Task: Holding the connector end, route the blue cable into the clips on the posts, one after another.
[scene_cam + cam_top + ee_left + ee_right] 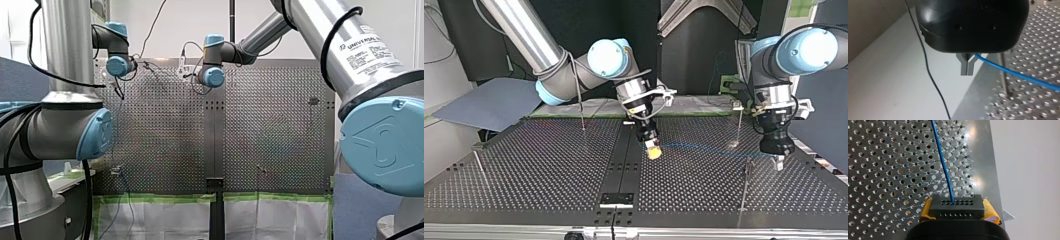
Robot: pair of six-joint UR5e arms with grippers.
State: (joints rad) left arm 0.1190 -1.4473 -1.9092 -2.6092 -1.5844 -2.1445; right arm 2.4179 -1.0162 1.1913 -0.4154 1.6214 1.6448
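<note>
Right pincer [958, 210] clamped on connector [957, 206]; left pincer [967, 73] together on blue cable [1020, 75], post [1003, 73] beside

You have a perforated metal table [539, 165], split down the middle by a dark strip [624, 155] without holes. Four thin posts stand on it, well apart. In the top view, one [582, 117] is at the far left, one [479, 165] at the near left, one [739, 125] at the far right and one [744, 185] at the near right. A small black plate [616, 199] sits on the strip by the near edge.
</note>
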